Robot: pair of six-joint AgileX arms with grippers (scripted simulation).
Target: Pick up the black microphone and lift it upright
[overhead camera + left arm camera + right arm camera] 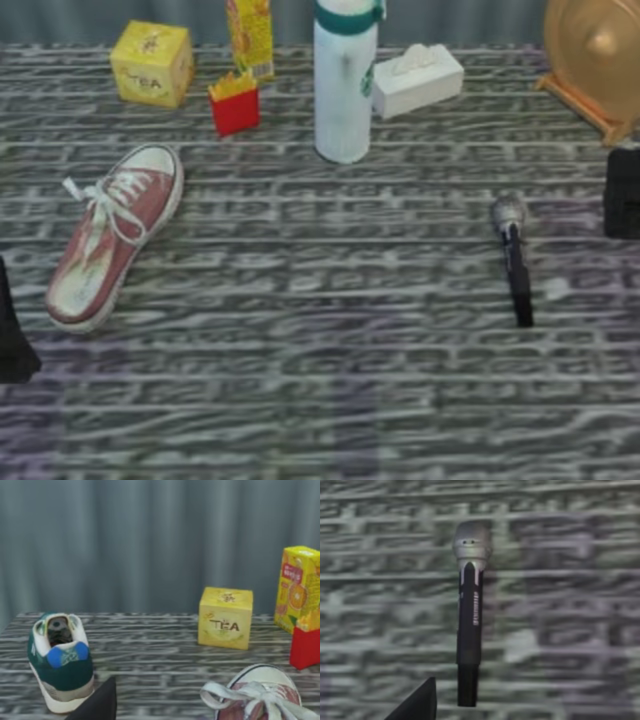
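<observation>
The black microphone (516, 262) lies flat on the table's right side, silver mesh head (508, 213) toward the back, handle toward the front. The right wrist view looks down on the microphone (470, 625), with nothing touching it. My right gripper (622, 195) hangs at the right edge, level with the mic's head and apart from it. One of its fingers (422, 702) shows beside the handle's end, the gap beside it empty; it is open. My left gripper (15, 345) is parked at the left edge, one finger (102, 702) in view, open and empty.
A red sneaker (115, 235) lies at the left. Along the back stand a yellow tea box (152, 62), a red fries box (235, 103), a juice carton (250, 35), a tall white bottle (345, 85), a tissue box (417, 80) and a golden disc on a wooden stand (595, 55). A green sneaker (60, 662) shows in the left wrist view.
</observation>
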